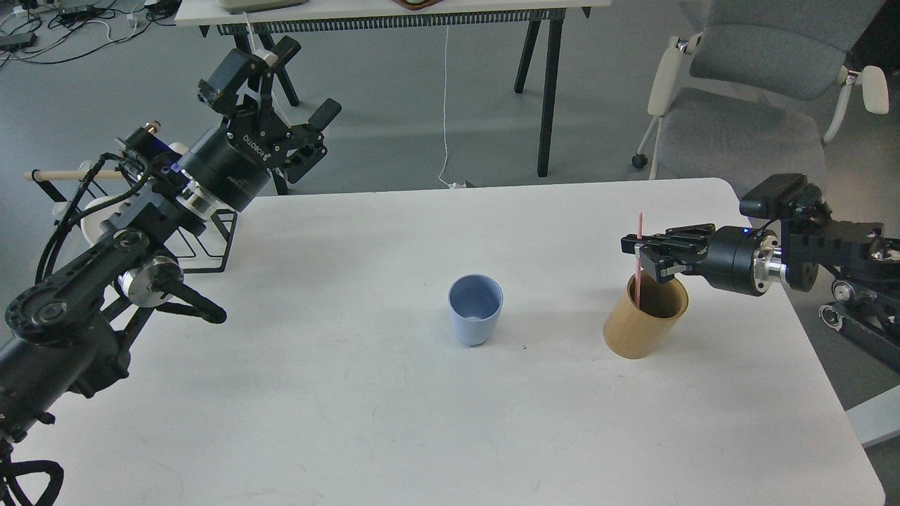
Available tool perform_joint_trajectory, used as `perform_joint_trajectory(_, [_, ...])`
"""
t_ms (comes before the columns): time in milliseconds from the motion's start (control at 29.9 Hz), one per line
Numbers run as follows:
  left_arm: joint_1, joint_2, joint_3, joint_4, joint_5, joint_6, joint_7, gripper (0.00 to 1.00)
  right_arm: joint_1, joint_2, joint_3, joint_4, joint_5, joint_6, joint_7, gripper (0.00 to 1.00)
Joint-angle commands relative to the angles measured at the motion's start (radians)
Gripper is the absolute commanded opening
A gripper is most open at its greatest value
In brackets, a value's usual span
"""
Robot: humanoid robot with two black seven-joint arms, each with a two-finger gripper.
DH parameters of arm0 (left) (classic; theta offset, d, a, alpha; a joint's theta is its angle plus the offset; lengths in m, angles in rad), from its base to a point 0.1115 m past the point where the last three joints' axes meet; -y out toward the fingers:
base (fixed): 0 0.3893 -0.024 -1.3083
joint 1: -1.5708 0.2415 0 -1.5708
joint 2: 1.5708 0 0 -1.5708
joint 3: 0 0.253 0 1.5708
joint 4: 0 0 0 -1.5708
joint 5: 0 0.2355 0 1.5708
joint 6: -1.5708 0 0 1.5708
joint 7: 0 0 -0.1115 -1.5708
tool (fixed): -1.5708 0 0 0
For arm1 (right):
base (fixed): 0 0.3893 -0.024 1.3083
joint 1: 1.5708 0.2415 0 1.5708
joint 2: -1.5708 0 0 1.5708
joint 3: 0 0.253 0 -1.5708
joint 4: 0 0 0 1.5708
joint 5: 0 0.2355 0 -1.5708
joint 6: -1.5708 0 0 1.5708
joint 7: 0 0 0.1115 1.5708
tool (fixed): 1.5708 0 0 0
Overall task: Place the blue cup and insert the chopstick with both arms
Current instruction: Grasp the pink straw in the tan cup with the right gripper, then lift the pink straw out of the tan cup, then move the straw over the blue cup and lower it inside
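A blue cup [475, 308] stands upright and empty at the middle of the white table [394, 422]. A wooden cup [645, 316] stands to its right. My right gripper [641, 256] is just above the wooden cup's rim, shut on a thin pink chopstick [638, 242] that stands nearly upright with its lower end inside the wooden cup. My left gripper [281, 84] is open and empty, raised beyond the table's back left corner, far from the blue cup.
A black wire rack [200, 242] stands at the table's back left corner, under my left arm. A grey chair [752, 105] is behind the table's right side. Another table's legs [548, 84] stand behind.
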State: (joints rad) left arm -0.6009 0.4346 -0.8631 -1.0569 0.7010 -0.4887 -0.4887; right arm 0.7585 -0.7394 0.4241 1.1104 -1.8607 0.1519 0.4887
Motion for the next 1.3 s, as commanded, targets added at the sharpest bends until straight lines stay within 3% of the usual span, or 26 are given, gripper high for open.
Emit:
perform_joint_trajectory(0, [0.000,-0.008,0.001,0.012,0.000,0.000,0.000,0.99,0.011,-0.032,0.004,0.019,0.000,0.000,0.000,0.08])
perform_joint_trajectory(468, [0.000,-0.043,0.010,0.063,0.003,0.000,0.000,0.99,0.068,-0.268,0.134,0.305,0.035,-0.002,0.000,0.05])
perform_joint_trajectory(668, [0.004,-0.053,0.015,0.172,0.005,0.000,0.000,0.99,0.197,-0.255,0.136,0.315,0.124,-0.017,0.000,0.02])
perform_joint_trajectory(835, [0.052,-0.042,0.012,0.187,0.006,0.000,0.000,0.99,0.240,-0.083,0.088,0.277,0.144,-0.047,0.000,0.00])
perform_joint_trajectory(1069, [0.082,-0.037,0.012,0.209,0.003,0.000,0.000,0.99,0.378,0.184,-0.175,0.079,0.140,-0.126,0.000,0.00])
perform_joint_trajectory(1269, [0.096,-0.039,0.012,0.209,0.003,0.000,0.000,0.99,0.403,0.330,-0.248,-0.018,0.138,-0.144,0.000,0.00])
